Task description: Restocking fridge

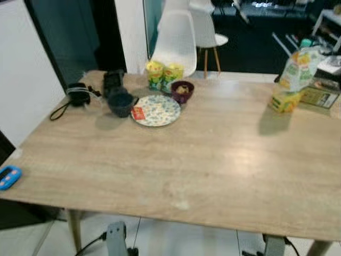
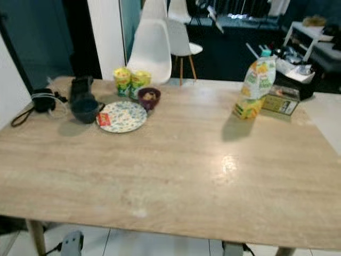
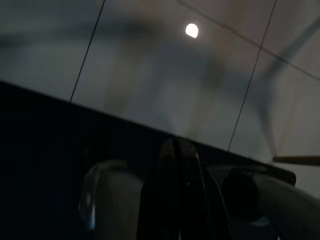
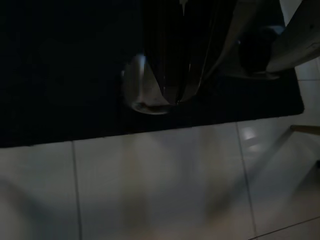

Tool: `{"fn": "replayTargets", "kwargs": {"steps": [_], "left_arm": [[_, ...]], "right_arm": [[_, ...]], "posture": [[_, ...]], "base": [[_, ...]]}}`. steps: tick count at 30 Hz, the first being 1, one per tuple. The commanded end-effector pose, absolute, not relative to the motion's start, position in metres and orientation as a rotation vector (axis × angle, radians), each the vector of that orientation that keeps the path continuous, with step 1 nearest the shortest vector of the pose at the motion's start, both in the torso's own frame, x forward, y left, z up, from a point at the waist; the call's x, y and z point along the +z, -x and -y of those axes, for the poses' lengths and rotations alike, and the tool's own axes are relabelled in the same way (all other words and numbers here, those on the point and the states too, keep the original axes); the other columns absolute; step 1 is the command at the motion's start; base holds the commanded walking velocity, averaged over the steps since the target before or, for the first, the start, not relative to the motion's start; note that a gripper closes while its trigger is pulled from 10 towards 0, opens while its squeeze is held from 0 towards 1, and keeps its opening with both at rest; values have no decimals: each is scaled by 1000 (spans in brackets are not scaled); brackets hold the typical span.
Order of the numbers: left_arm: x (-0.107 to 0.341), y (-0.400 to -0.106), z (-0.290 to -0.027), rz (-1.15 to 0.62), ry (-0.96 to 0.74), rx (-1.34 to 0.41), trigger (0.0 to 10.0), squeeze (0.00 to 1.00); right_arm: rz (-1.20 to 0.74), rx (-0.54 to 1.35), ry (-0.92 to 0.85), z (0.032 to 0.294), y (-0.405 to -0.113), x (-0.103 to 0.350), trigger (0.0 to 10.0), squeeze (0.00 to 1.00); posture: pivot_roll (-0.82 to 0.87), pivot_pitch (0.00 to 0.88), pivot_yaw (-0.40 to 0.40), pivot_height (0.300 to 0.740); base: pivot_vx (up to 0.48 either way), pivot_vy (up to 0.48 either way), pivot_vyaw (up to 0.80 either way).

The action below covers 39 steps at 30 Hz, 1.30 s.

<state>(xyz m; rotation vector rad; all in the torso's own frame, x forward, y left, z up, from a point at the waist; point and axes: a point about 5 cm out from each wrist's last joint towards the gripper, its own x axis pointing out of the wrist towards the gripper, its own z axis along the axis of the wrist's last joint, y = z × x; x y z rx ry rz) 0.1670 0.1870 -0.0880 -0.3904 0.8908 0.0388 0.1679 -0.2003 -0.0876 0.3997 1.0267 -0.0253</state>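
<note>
Robot facing the bench, nothing picked up yet.
Left to right: camera (image 1: 79, 94), dark mug (image 1: 120, 103), patterned plate (image 1: 156, 110), two yellow cups (image 1: 164, 74), then the juice carton (image 1: 293, 80) at the far right edge (likely fridge-bound). Both hands, left hand (image 3: 179, 200) and right hand (image 4: 175, 55), hang closed and empty over floor tiles; next comes reaching for the carton.

Before me: pale wood-grain tabletop (image 1: 213, 160), blue-flowered white plate (image 1: 157, 111), maroon bowl (image 1: 182, 90), yellow-green-orange juice carton (image 1: 294, 80).

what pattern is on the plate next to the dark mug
A small blue-green floral print on white; the plate shows best in the left eye view, beside the dark mug.
</note>
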Motion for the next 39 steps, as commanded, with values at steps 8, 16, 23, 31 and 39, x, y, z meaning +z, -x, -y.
{"fn": "replayTargets", "kwargs": {"steps": [8,16,23,31,39], "left_arm": [[-94,-149,-203,-923,405,205,10000,0],[-95,-112,-259,-954,278,592,10000,0],[-83,-80,-307,-900,256,952,10000,0],[-54,-79,-354,-505,479,1279,10000,0],[-24,-65,-397,-134,658,1465,10000,0]], "right_arm": [[-1034,-26,-405,197,-165,-89,10000,0],[-1033,-27,-400,198,-165,-89,10000,0],[-1031,-24,-390,200,-167,-88,10000,0],[-1032,-22,-377,202,-167,-88,10000,0],[-1035,-17,-365,203,-168,-87,10000,0]], "posture": [[46,0,-62,740],[47,0,-60,740],[46,0,-64,740],[41,0,-67,740],[43,0,-68,740]], "base": [[0,0,0],[0,0,0],[0,0,0],[0,0,0],[0,0,0]]}}
